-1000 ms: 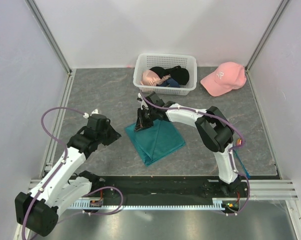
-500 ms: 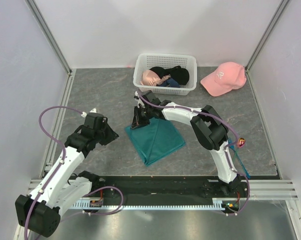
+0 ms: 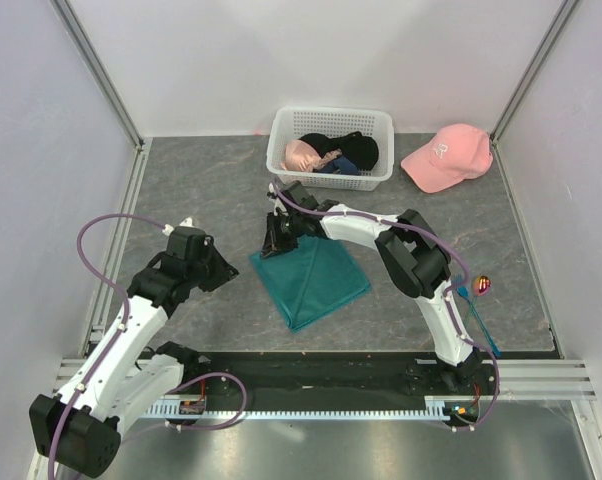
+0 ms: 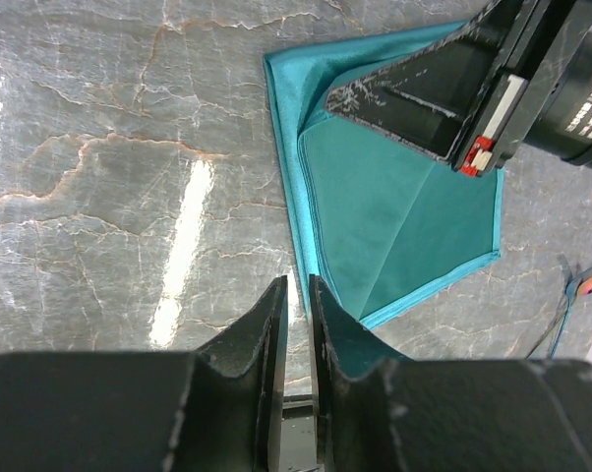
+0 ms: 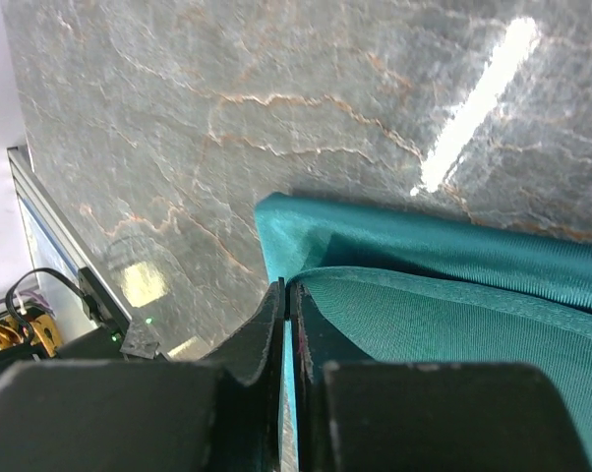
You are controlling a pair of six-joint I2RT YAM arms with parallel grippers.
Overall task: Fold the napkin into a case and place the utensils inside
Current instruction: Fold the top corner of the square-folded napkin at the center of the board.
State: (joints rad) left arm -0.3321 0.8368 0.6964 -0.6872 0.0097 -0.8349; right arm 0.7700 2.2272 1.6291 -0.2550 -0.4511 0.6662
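The teal-green napkin (image 3: 313, 283) lies folded on the grey table, and it also shows in the left wrist view (image 4: 394, 197). My right gripper (image 3: 278, 240) is shut on the upper layer's edge at the napkin's far left corner and holds it slightly lifted (image 5: 289, 295). My left gripper (image 3: 228, 268) hovers just left of the napkin's left edge. Its jaws (image 4: 297, 290) are almost together with nothing between them. The utensils lie by the right arm's base: the red-purple-headed one (image 3: 480, 284) and the blue one (image 3: 481, 330).
A white lattice basket (image 3: 281, 128) with black and pink garments stands at the back centre. A pink baseball cap (image 3: 446, 155) lies to its right. Aluminium rails run along the table's left and front edges.
My right gripper has drawn the napkin's corner a little to the left. My left gripper has pulled back slightly to the left. The red-purple utensil has come into view.
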